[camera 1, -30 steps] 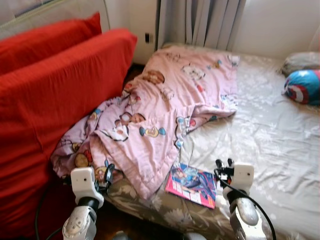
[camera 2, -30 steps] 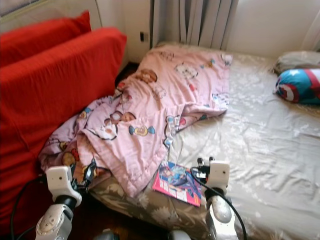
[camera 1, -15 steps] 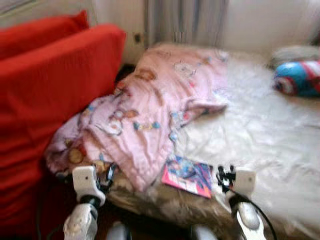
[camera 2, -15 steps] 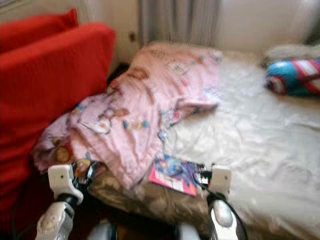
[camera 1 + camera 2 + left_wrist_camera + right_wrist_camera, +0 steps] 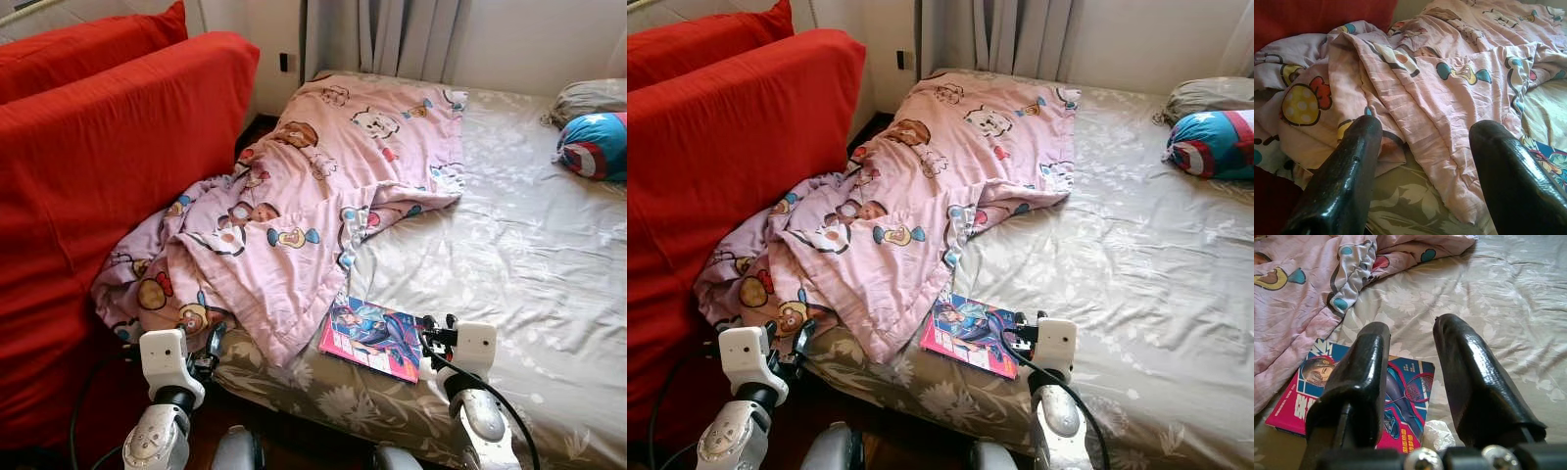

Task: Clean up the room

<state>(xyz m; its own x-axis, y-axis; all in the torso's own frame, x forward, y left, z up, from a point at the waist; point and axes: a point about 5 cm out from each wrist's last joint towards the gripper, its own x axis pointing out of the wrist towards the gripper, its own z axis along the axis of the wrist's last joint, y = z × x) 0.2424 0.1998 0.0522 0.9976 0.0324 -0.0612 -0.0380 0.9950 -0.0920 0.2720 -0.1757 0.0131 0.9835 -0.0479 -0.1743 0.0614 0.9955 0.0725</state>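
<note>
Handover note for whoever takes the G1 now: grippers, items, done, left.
Left gripper: open, empty, at the bed's near edge by the pink blanket.
Right gripper: open, empty, just short of the book.
Book lies flat near the bed edge, beside the rumpled blanket, which spills against the red sofa. Pillows at the far end.
Done: nothing visibly tidied.
Left: pick up book, straighten blanket.
</note>
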